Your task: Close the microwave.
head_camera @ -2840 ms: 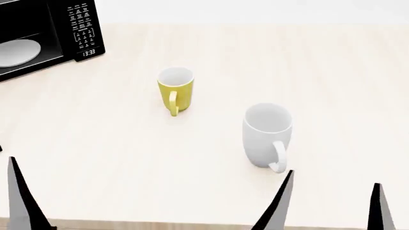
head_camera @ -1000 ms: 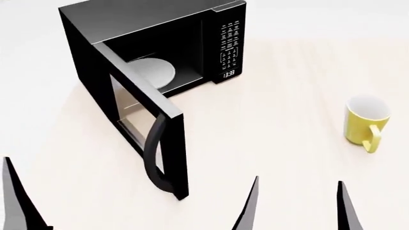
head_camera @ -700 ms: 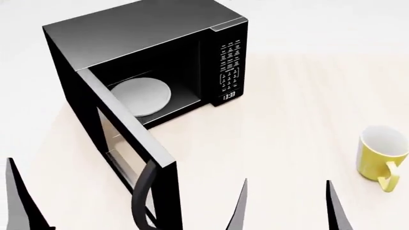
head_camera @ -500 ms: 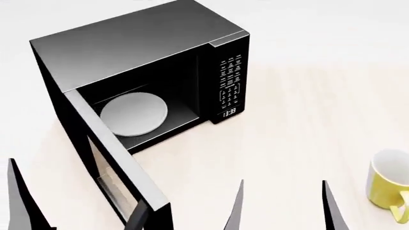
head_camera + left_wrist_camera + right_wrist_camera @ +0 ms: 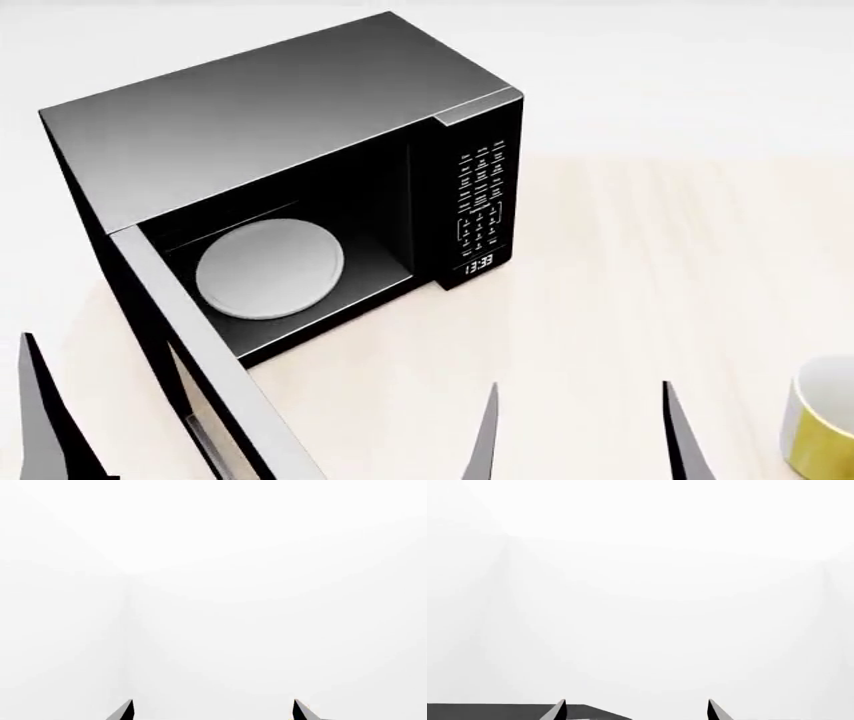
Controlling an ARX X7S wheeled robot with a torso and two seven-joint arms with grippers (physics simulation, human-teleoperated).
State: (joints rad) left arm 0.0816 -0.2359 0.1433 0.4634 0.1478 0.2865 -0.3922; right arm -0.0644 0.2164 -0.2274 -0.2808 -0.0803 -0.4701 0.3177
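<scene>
The microwave (image 5: 280, 120) is a big black box with a grey-sheen top, standing on the pale wooden table (image 5: 641, 300). Its door (image 5: 200, 385) stands wide open, swung out toward me and running off the head view's lower edge; the handle is out of view. Inside lies the round white turntable plate (image 5: 267, 270). The keypad (image 5: 481, 195) and clock (image 5: 478, 264) face front right. My right gripper (image 5: 581, 435) is open and empty, in front of the microwave and to the right of the door. My left gripper (image 5: 213, 707) is open and empty; one finger (image 5: 40, 420) shows left of the door.
A yellow mug (image 5: 825, 425) stands on the table at the lower right edge of the head view. The right wrist view catches a dark grey slab (image 5: 487, 711) low between white walls. The left wrist view shows only white.
The head view has swung left and up: the microwave slid from the far left to the middle and then down, and the yellow mug drifted to the lower right edge. The white mug left the view.
</scene>
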